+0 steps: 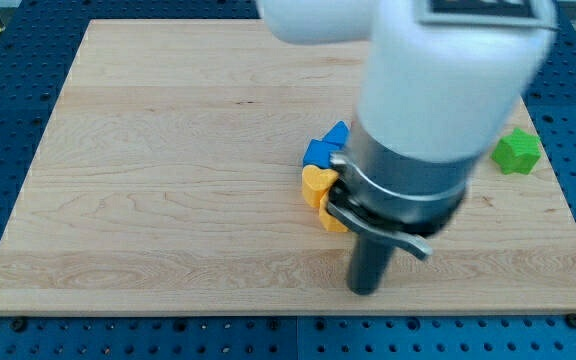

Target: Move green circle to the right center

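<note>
You will find a green block (517,151) near the bench's (168,200) right edge, about mid-height; its shape reads as blocky, and whether it is the circle is unclear. My tip (365,290) sits well apart from it, lower and to the view's left, touching nothing. The arm descends from the view's top, hiding part of a cluster of blue block (325,149) and yellow block (317,186). The end effector is a plain rod without jaws.

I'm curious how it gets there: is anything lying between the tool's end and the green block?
Nothing visible does. My tip is below-left of the green block, which sits near the board's right edge. The blue block and yellow block lie up-left of my tip, off that line. My arm hides part of the stretch.
</note>
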Motion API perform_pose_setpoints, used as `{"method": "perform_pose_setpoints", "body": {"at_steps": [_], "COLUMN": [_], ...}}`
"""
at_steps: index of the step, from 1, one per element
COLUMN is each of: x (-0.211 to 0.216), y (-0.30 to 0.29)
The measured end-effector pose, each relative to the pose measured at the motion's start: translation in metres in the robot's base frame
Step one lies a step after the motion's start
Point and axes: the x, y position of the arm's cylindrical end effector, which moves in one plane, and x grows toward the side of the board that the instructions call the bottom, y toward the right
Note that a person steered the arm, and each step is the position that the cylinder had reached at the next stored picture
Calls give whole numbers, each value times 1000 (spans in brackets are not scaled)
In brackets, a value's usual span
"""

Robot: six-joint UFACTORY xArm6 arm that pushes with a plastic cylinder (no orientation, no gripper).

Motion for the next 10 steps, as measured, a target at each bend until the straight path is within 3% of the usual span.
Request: {"method": "perform_pose_setpoints", "body": {"at_steps": [3,6,10], "x": [-51,-69,-92], "y": [35,11,25]}}
